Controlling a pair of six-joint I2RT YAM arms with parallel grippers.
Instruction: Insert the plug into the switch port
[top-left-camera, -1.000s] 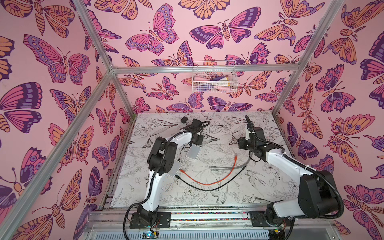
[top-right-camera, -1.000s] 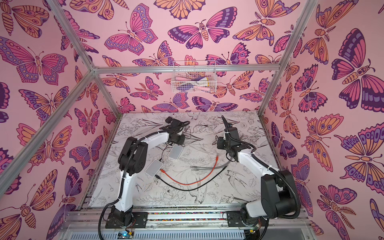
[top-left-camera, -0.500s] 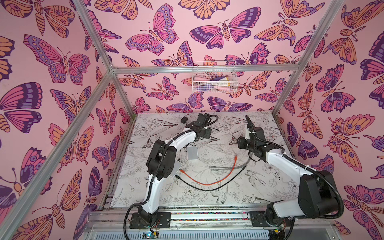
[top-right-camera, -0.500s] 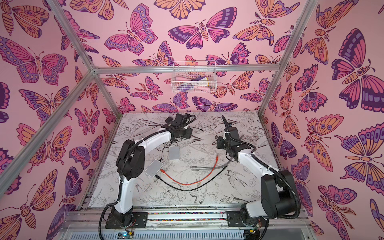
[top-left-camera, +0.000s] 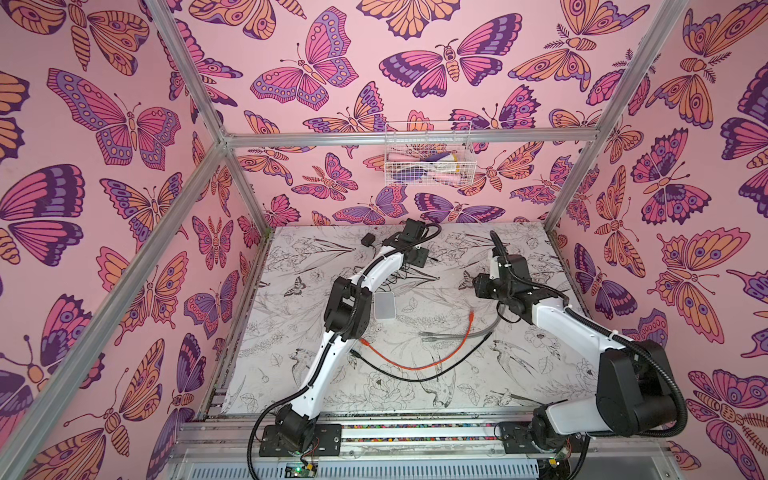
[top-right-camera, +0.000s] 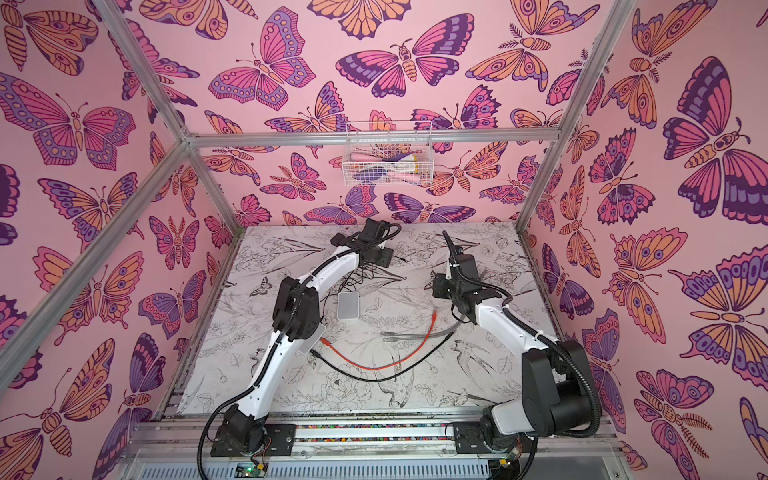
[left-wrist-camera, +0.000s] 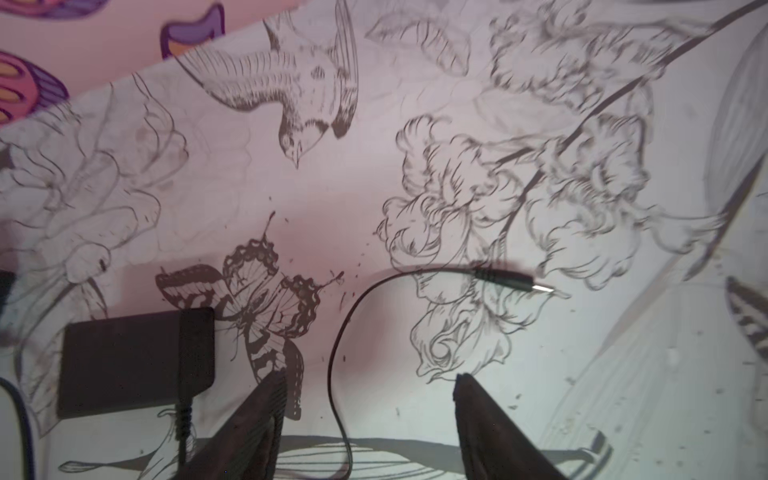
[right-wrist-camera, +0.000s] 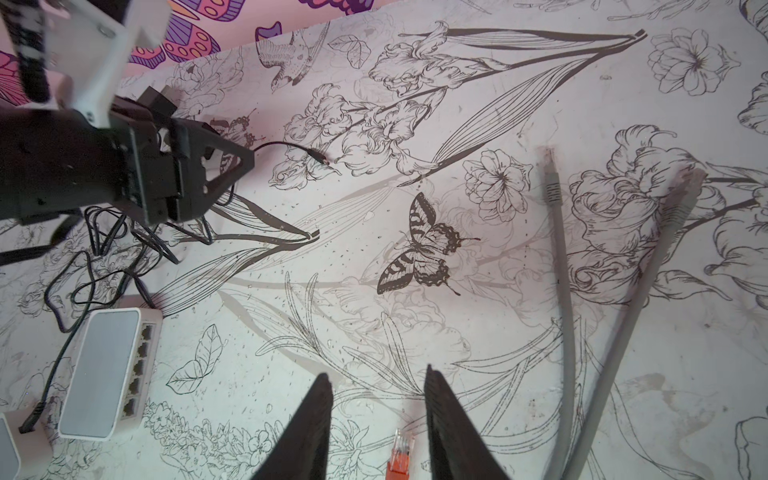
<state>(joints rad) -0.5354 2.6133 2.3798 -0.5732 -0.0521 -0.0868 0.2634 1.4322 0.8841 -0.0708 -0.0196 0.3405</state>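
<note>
Left gripper (left-wrist-camera: 370, 376) hovers near the table's (top-left-camera: 291, 332) far edge, jaws wide and empty, a thin black cable (left-wrist-camera: 332, 365) showing between them. Its barrel plug (left-wrist-camera: 511, 282) lies just ahead on the table. Right gripper (right-wrist-camera: 376, 372), jaws partly spread and empty, hangs over the orange plug (right-wrist-camera: 401, 451). The white switch (right-wrist-camera: 106, 365) sits left of centre.

Two robot arms: left arm (top-left-camera: 328, 365) and right arm (top-left-camera: 573, 328). Two white boxes: a switch (top-left-camera: 384, 305) with five ports (right-wrist-camera: 140, 368), and a second box (top-right-camera: 314, 338). Three cables: orange cable (top-left-camera: 411, 368), black cable (top-left-camera: 419, 380), grey cable (top-left-camera: 453, 333). One power adapter (left-wrist-camera: 133, 361), one barrel plug (left-wrist-camera: 511, 281), one wire basket (top-left-camera: 428, 124).
</note>
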